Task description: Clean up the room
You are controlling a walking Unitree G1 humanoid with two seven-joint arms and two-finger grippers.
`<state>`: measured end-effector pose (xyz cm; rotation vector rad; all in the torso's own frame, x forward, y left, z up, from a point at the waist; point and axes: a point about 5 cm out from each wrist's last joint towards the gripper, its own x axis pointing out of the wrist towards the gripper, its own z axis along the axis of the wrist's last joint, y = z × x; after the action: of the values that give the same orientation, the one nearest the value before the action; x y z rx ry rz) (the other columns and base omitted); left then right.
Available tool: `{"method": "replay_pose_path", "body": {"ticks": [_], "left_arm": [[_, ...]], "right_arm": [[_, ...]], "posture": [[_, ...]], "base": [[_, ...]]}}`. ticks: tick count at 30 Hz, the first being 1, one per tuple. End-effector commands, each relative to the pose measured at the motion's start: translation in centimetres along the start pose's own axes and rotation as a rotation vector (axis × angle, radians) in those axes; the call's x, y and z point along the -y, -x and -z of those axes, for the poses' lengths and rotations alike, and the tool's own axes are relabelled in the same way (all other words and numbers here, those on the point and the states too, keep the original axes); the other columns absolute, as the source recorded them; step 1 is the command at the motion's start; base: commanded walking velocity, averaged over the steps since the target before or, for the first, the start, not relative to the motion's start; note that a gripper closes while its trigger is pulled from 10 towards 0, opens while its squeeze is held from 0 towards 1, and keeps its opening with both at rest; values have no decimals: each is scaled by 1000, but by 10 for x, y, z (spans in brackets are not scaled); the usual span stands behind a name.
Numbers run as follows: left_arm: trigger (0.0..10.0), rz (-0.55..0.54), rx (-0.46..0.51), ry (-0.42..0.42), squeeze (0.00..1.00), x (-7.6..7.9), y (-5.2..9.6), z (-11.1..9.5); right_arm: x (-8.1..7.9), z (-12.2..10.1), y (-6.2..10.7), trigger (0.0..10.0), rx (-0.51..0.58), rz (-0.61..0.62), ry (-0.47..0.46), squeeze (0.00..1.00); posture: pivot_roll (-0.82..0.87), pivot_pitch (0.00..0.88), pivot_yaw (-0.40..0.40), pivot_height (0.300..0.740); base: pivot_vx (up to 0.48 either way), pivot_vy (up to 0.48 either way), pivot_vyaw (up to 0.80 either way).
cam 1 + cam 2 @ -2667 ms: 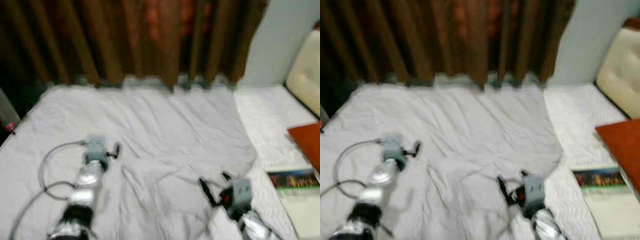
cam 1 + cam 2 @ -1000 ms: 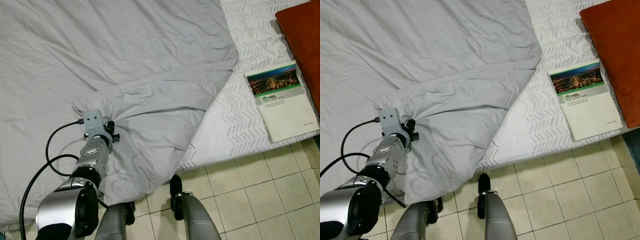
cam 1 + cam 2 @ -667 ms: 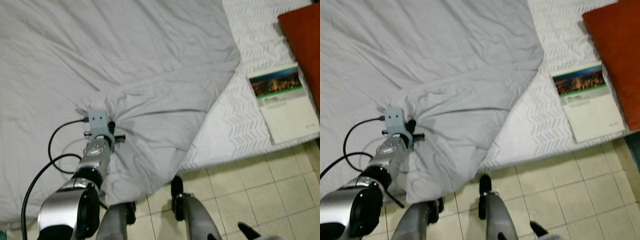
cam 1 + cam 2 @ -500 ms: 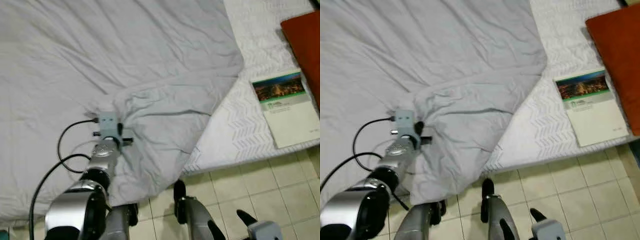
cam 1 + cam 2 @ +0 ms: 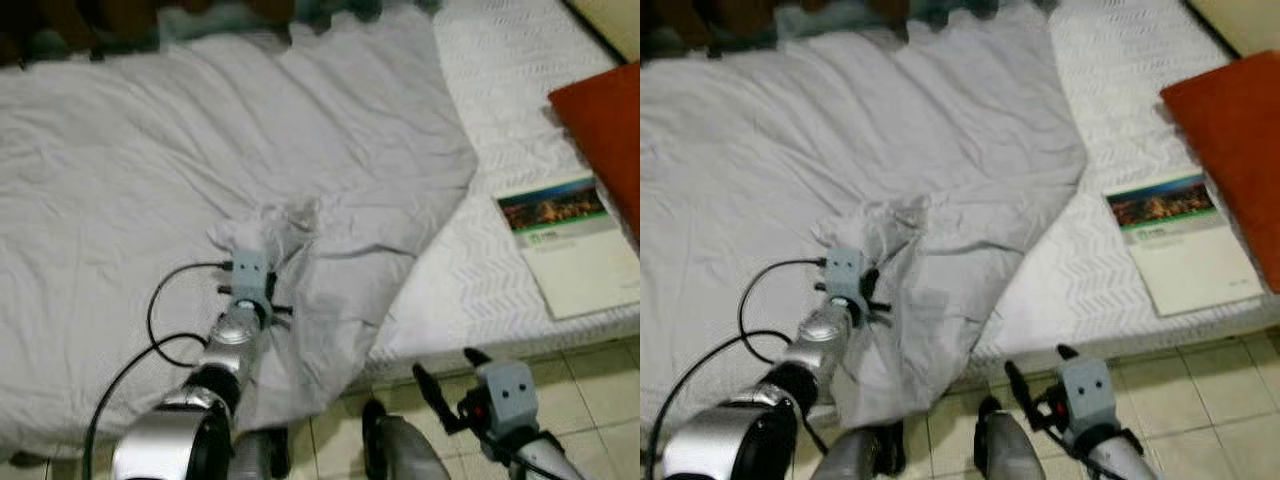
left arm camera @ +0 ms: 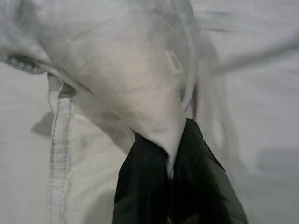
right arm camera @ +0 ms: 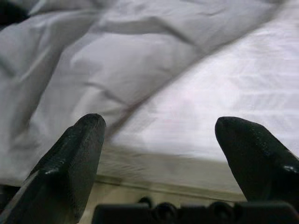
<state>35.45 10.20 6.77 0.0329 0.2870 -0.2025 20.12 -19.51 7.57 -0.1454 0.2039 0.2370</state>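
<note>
A grey bed sheet (image 5: 200,150) covers most of the bed, and its near corner is folded back and bunched (image 5: 290,215). My left gripper (image 6: 170,154) is shut on that bunched fold and holds it raised over the sheet. The black fingers (image 6: 140,182) pinch the fabric between them. My right gripper (image 5: 445,365) is open, low at the bed's near edge over the floor, with nothing between its fingers (image 7: 70,158). In the right wrist view it faces the sheet's hanging edge and the bare mattress.
The white patterned mattress (image 5: 480,270) lies bare on the right. On it are a booklet (image 5: 560,245) and an orange cushion (image 5: 605,120). Beige floor tiles (image 5: 610,350) run along the bed's near side. Dark curtains (image 5: 100,20) hang behind the bed.
The camera has tilted up. My left gripper has carried the sheet's fold to the right along the bed. My right gripper has come further into view at the lower right.
</note>
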Motion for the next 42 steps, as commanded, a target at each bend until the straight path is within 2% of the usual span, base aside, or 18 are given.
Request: {"method": "replay_pose_path", "body": {"ticks": [1,7,13,14,18,20,21,25,29,36,42], "left_arm": [[10000,47,-54,-39,0,4,5,18],[10000,124,-82,-100,0,21,12,34],[10000,251,-111,-176,0,49,20,52],[10000,320,-136,-220,0,63,27,64],[10000,365,-170,-240,0,74,34,76],[10000,372,-187,-261,0,75,37,81],[10000,405,-213,-365,0,76,43,91],[10000,414,-268,-383,0,69,50,106],[10000,438,-275,-421,0,68,55,111],[10000,498,-292,-458,0,78,66,125],[10000,509,-295,-451,0,85,67,126]], "right_arm": [[-3,10,2,10000,-31,2,-22,0],[-4,12,-1,10000,-35,-19,-10,0],[-2,17,-1,10000,-49,-36,7,0],[-2,18,0,10000,-60,-48,15,0],[0,19,0,10000,-65,-42,17,0],[0,20,0,10000,-67,-40,17,0],[-2,21,-1,10000,-75,-48,18,0],[-2,22,-1,10000,-78,-57,24,0],[1,23,-4,10000,-77,-44,23,0],[2,24,-8,10000,-76,-43,29,0],[3,25,-10,10000,-78,-48,36,0]], "posture": [[-271,199,68,740],[-271,191,71,740],[-283,186,80,740],[-286,184,81,740],[-298,182,86,740],[-301,180,87,740],[-307,177,89,740],[-310,168,93,740],[-306,156,99,740],[-301,138,99,740],[-298,133,95,740]], "base": [[0,-480,0],[0,-480,0],[0,-480,0],[0,-480,0],[0,-480,0],[0,-480,0],[0,-480,0],[0,-120,0],[0,0,0],[0,0,0],[0,0,0]]}}
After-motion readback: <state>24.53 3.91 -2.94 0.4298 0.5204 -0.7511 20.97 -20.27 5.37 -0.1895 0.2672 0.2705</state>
